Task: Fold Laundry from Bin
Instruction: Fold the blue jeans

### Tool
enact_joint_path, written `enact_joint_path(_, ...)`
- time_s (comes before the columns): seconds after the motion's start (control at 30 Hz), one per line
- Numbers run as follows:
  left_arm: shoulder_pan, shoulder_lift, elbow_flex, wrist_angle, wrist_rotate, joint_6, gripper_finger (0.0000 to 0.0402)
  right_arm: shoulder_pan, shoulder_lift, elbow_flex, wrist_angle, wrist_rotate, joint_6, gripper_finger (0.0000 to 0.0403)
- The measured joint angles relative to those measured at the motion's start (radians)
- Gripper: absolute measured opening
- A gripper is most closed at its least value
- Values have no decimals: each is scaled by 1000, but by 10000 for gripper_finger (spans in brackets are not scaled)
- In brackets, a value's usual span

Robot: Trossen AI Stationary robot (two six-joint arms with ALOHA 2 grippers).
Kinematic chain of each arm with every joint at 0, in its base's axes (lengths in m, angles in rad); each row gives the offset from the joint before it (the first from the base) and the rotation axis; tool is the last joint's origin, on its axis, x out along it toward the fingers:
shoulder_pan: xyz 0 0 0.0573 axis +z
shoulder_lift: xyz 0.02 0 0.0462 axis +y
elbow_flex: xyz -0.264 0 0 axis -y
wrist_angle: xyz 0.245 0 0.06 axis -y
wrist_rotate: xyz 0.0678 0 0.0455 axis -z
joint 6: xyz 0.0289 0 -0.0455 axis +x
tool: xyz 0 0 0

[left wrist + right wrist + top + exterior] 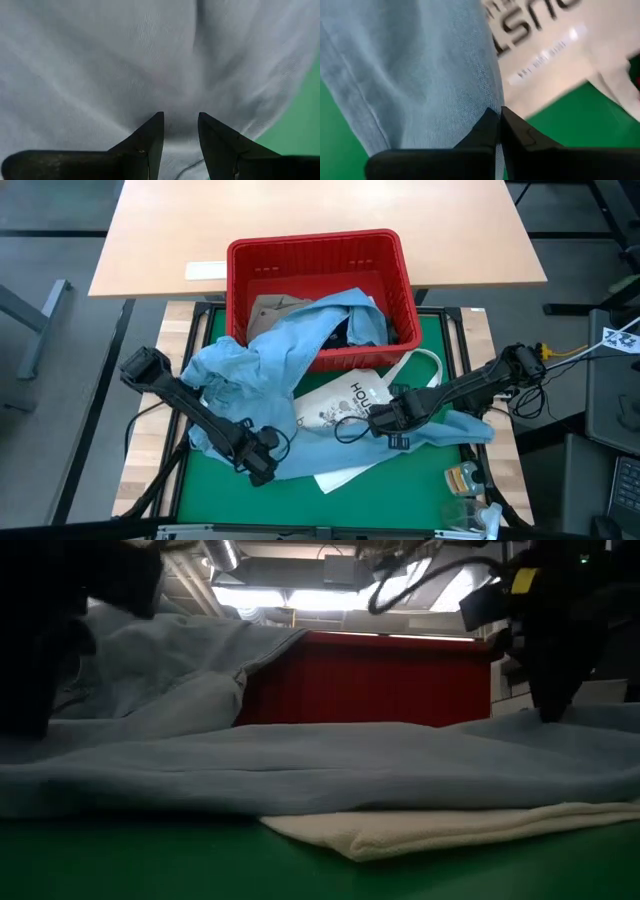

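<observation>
High view: light blue garment (262,370) drapes from red bin (318,252) onto bench. Right gripper (499,125) pinched closed on its edge beside tote bag (345,402); left gripper (180,131) part-open, cloth just ahead. Best: pull slowly w/ both, tote left behind.
</observation>
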Motion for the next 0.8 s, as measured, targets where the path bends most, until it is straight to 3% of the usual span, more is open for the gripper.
enact_joint_path(0.33, -13, 142, 7, 18, 176, -5, 115, 0, 1, -43, -172, 32, 162, 8)
enact_joint_path(0.47, -19, 131, 2, 52, 188, -36, 115, 0, 2, -94, -135, -35, 157, 6)
enact_joint_path(0.8, 1, 50, -3, 97, 177, -51, 115, 0, 3, -119, -97, -39, 105, 39)
